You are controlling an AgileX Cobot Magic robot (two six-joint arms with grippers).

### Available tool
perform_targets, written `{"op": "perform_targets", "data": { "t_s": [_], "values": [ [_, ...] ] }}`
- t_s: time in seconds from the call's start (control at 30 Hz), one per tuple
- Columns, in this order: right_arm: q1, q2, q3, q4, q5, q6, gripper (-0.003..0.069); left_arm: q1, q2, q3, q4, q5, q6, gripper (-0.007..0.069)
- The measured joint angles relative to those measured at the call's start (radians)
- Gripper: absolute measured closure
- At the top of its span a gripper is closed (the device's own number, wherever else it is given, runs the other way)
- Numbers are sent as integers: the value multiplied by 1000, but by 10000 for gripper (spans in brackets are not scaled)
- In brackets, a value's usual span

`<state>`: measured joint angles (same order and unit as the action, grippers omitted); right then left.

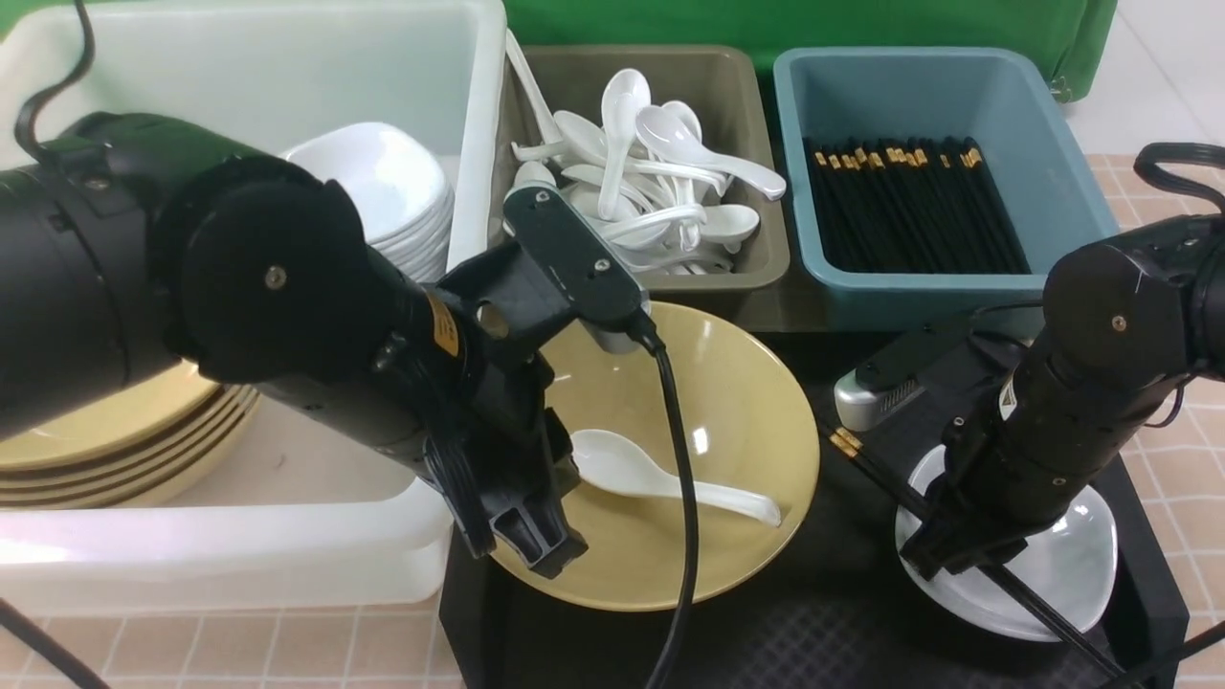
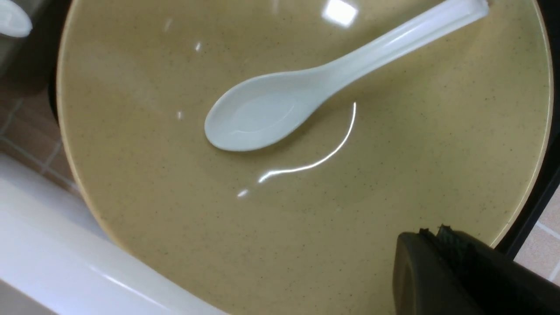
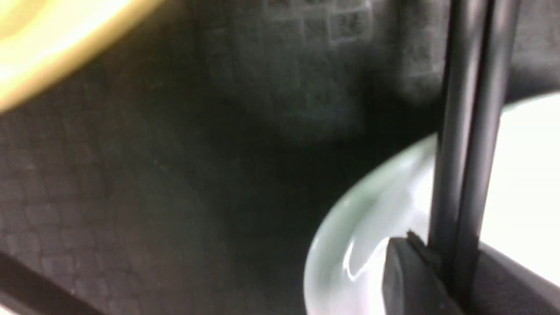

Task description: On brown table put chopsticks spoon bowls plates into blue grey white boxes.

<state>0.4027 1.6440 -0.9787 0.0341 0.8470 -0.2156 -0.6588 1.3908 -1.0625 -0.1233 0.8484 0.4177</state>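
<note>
Step in hand: clearing the textured black tray (image 1: pixel 813 612), with both arms down on it at once.

**Right arm**
- The right gripper (image 1: pixel 943 560) sits low over the small glossy white rounded-square plate (image 1: pixel 1072 565) at the tray's near right.
- It is on the pair of thin black chopsticks with gold bands (image 1: pixel 866 464), which lies slantwise across that plate. Gold ends point far-left over the tray, tips near-right.
- In the right wrist view the sticks (image 3: pixel 466 131) run along one finger (image 3: pixel 415 280), touching it. The jaws are clamped on the sticks.

**Left arm**
- The left gripper (image 1: pixel 524 536) hangs at the near-left rim of the wide glossy mustard-yellow bowl (image 1: pixel 746 402), pointed down.
- The glossy white soup spoon (image 1: pixel 660 474) lies in the bowl's middle, scoop left, handle near-right, apart from the gripper.
- A left finger (image 2: pixel 459 275) shows, and the jaws are shut and empty.

**Next, likely**
- Right secures the sticks, lifts, and carries them far to the teal-blue plastic tub (image 1: pixel 1053 144) that holds chopsticks. It must not drag the plate.
- Left needs to shift right onto the spoon handle, then go to the olive-grey plastic tub (image 1: pixel 742 96) of spoons.
- Bowl and plate then go to the big translucent white tub (image 1: pixel 287 67) at left on the checked beige-pink table (image 1: pixel 287 651).

**Poses**
- The left arm reaches forward and bends steeply down, wrist over the bowl.
- The right arm comes in from the right edge, forearm angled down-left.
</note>
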Motion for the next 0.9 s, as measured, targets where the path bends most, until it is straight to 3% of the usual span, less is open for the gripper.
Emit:
{"op": "perform_targets", "data": {
  "t_s": [0.13,0.33,0.63,0.8,0.9],
  "values": [
    [0,-87,-15,-2,27,0,501,19,0,0,35,-26,-72,622],
    [0,-153,-161,-34,40,0,501,140,49,-73,1,-142,-158,622],
    [-58,-38,-466,-92,-156,12,501,148,227,-362,-138,-285,27,622],
    [-164,146,-639,-100,-349,139,501,140,275,-481,-173,-411,73,622],
    [-209,252,-699,-101,-438,224,501,142,276,-489,-168,-409,81,622]
  ]
}}
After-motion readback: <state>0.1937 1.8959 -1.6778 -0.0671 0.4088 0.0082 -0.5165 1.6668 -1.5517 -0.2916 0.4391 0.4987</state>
